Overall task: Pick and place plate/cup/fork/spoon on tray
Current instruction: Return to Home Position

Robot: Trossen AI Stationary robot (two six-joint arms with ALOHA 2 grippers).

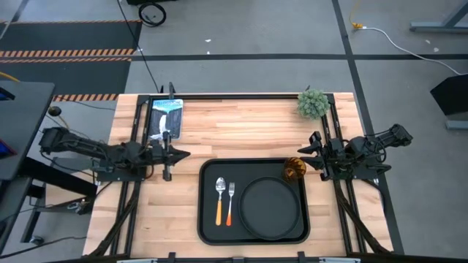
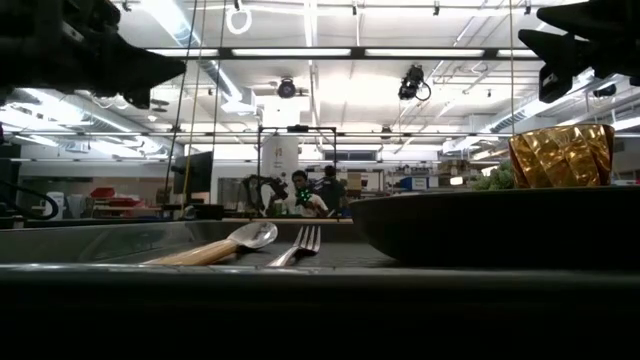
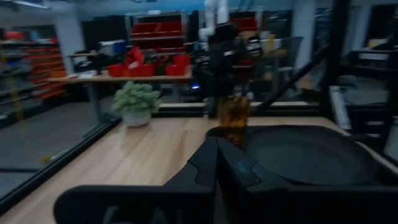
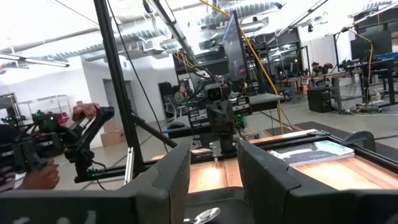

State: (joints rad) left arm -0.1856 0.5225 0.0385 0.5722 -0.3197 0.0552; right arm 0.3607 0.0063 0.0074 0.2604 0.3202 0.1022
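The black tray point(image 1: 207, 219) lies at the table's near middle. On it lie the round black plate point(image 1: 270, 208) at the right, and the spoon point(image 1: 219, 196) and the fork point(image 1: 230, 201) side by side at the left. The amber cup point(image 1: 295, 168) stands upright at the tray's far right corner. My right gripper point(image 1: 302, 155) is open and empty, above and just right of the cup; the low view shows it point(image 2: 548, 60) well above the cup point(image 2: 560, 155). My left gripper point(image 1: 186, 154) is shut and empty, left of the tray, above the table.
A small potted plant point(image 1: 313, 104) stands at the far right corner. A flat blue-and-white packet point(image 1: 167, 117) lies at the far left. Bare wood shows between the tray and the far edge. People show in the room beyond point(image 2: 300, 192).
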